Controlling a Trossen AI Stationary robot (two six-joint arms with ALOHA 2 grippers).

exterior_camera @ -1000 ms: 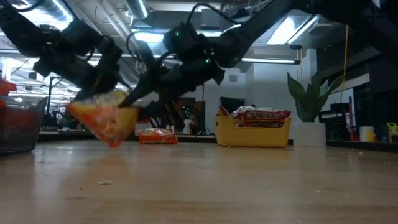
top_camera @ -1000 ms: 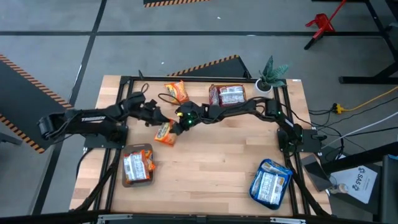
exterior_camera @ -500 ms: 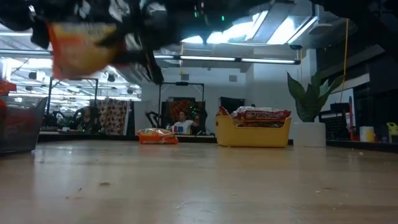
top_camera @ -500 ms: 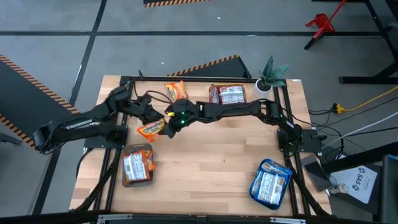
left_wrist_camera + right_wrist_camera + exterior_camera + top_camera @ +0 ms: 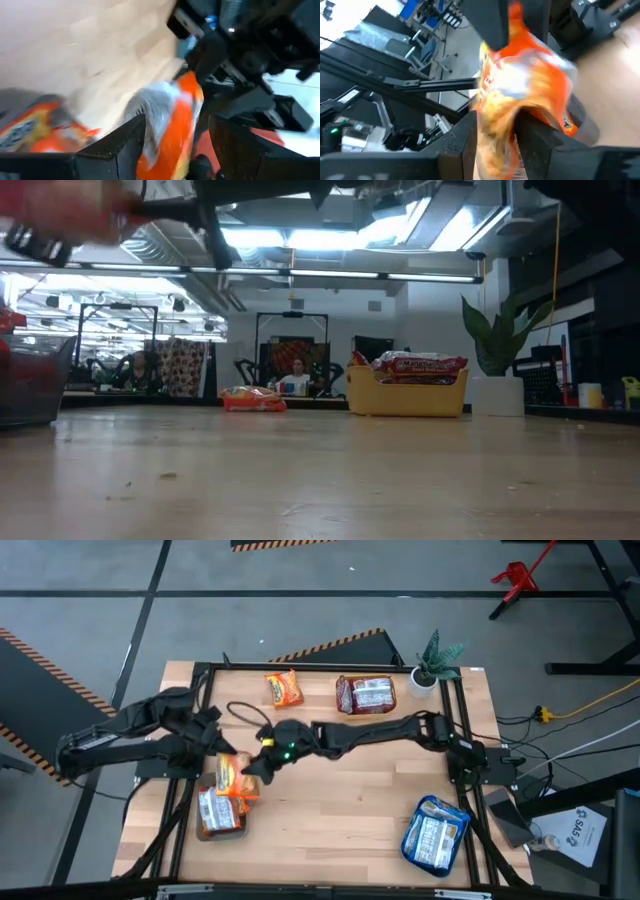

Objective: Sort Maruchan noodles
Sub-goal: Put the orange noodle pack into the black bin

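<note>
An orange noodle packet (image 5: 232,775) hangs in the air over the near-left tray (image 5: 203,830), which holds more orange packets. My right gripper (image 5: 258,765) reaches across from the right and is shut on this packet (image 5: 520,95). My left gripper (image 5: 213,743) stands open just left of it. In the left wrist view the packet (image 5: 172,120) shows between the left gripper's wide-apart fingers; I cannot tell whether they touch it. A second orange packet (image 5: 284,688) lies flat on the table at the far side. My right gripper pinches the packet's right-hand end (image 5: 495,117) between its two fingers, and the wrapper crumples there. The fingers come from the table's right, slanting a little downward. The packet is lifted clear of the table and sticks out beyond the fingertips.
A yellow bowl (image 5: 365,693) of red-and-white packets stands at the far middle, beside a potted plant (image 5: 437,660). A tray of blue-and-white packets (image 5: 435,832) sits at the near right. Bare wood lies in the middle of the table.
Both grippers have risen and gone toward the table's left and near edges. The right one has carried the orange packet from low over the table's middle to high above the near-left tray. The left gripper has drawn back toward the left edge.
</note>
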